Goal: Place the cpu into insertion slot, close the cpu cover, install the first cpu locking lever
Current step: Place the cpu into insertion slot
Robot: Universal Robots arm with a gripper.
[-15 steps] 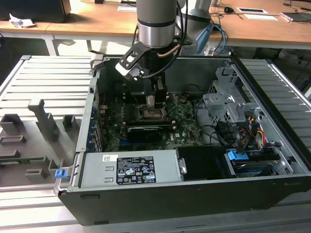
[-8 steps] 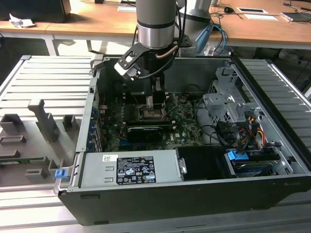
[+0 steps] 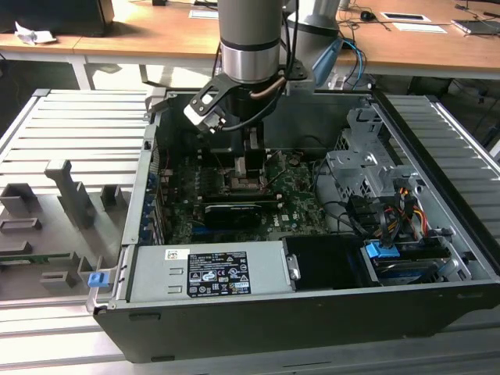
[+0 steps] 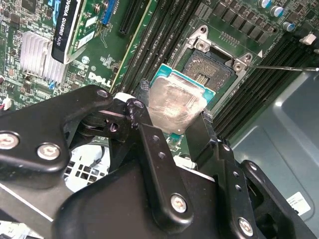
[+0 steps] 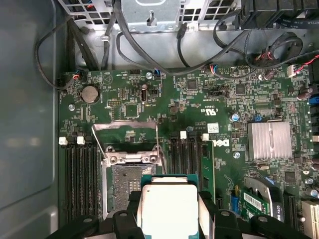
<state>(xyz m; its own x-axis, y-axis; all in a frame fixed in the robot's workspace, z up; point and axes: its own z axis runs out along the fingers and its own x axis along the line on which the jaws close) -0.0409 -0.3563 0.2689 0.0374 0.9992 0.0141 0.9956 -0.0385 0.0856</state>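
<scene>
Your hand [image 4: 174, 113] clamps the cpu [image 4: 177, 101] by opposite edges, likely sparing its underside; insertion slot [image 4: 209, 65] lies uncovered nearby.

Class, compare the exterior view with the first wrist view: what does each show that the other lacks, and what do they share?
Exterior view: the arm, the labelled power supply and a wooden desk. First wrist view: the cpu clamped between the fingers, not yet in the empty insertion slot, and a coin cell battery. Both: the green motherboard and the gripper.
</scene>
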